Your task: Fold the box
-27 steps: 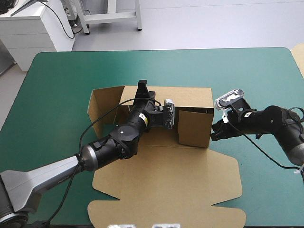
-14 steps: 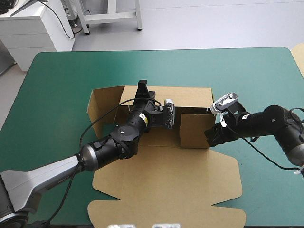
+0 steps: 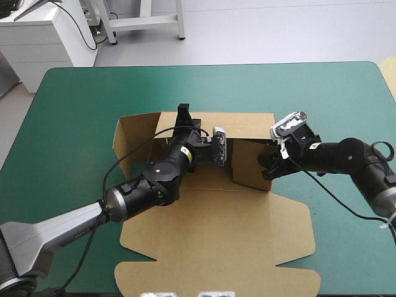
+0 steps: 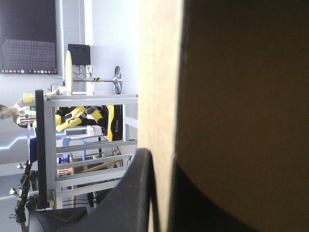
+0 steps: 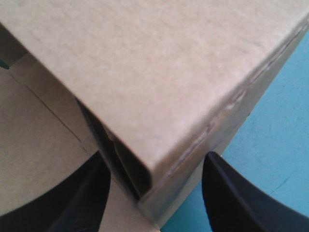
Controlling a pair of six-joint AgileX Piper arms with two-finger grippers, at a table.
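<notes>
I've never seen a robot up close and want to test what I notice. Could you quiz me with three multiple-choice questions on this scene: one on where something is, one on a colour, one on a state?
1. Where is the right gripper?
A. At the box's raised right wall
B. Beyond the table's far edge
C. At the table's left edge

2. What colour is the table cover?
A. Red
B. Teal-green
C. White

3. How do the right gripper's fingers stand?
A. Shut in a point
B. Open, a corner of the box between them
C. Shut on a cloth

Answers:
1 A: the high view shows it at that wall.
2 B: the cover is teal-green all round the box.
3 B: the right wrist view shows the fingers apart with the corner between them.
</notes>
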